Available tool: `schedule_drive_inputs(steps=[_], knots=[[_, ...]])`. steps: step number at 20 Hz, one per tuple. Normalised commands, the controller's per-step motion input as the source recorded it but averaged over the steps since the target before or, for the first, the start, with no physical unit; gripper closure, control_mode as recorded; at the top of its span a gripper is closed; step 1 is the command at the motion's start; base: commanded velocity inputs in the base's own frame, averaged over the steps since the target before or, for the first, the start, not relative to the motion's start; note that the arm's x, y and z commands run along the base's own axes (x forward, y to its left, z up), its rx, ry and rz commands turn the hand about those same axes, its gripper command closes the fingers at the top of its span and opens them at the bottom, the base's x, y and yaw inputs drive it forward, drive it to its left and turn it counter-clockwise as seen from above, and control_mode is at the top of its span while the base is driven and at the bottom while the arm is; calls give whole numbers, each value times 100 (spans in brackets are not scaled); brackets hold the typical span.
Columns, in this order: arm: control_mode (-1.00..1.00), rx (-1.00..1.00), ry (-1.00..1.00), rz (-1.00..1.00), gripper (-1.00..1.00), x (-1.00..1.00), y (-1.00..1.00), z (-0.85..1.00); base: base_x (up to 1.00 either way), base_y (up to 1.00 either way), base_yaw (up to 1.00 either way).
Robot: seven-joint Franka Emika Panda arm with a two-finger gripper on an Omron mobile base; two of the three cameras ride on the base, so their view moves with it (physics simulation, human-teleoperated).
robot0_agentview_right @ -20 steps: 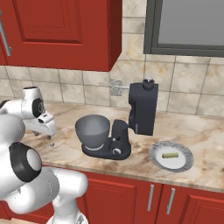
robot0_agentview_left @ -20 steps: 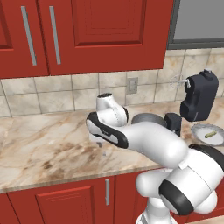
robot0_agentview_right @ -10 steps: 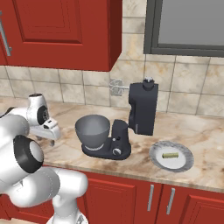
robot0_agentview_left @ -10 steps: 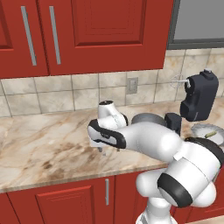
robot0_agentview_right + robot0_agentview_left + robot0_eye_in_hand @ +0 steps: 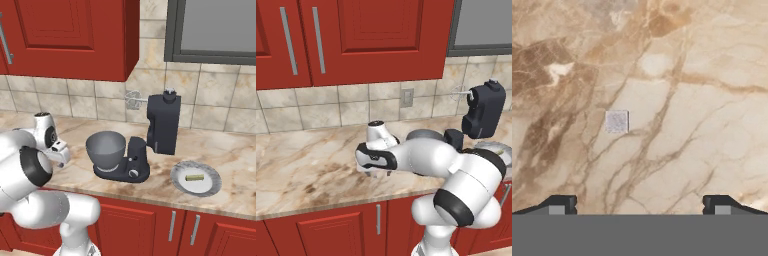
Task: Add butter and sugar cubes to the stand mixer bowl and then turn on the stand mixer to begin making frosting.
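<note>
The step in hand is judged to be the pick-up of a sugar cube point(image 5: 617, 121), which lies alone on the marble counter point(image 5: 702, 100) directly under the downward-pointing gripper point(image 5: 640, 204). The jaws are spread wide with nothing between them, and the cube is seen off to one side of the midline between the fingertips point(image 5: 562, 202) — closer to the one on the picture's left. Before a descent, the hand would need to be shifted so the cube is centred. In the right base view the gripper point(image 5: 61, 152) is held low over the counter, left of the stand mixer point(image 5: 162, 125) and its bowl point(image 5: 105, 148), which appears empty. The butter point(image 5: 195, 177) is seen on a grey plate point(image 5: 212, 186) to the mixer's right, well apart from the hand. Open counter surrounds the cube — no obstacle is near it — though the raised mixer head stands to the right of the bowl's open top and would have to be avoided on the carry.
</note>
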Motion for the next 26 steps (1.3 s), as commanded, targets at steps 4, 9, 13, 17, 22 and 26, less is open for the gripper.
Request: schedule_drive_inputs(steps=[4, 9, 13, 17, 22, 26], knots=[[-100, 1, -1, 2, -100, 21, 3, -16, 0, 0, 0], [-100, 1, -1, 1, -100, 11, 3, -13, 0, 0, 0], [-100, 0, 0, 1, -100, 13, 3, -16, 0, 0, 0], [-100, 0, 0, 1, -100, 12, 3, -17, 0, 0, 0], [-100, 0, 0, 1, -100, 20, 9, -17, 0, 0, 0], [-100, 0, 0, 1, -100, 17, 9, -16, 0, 0, 0]])
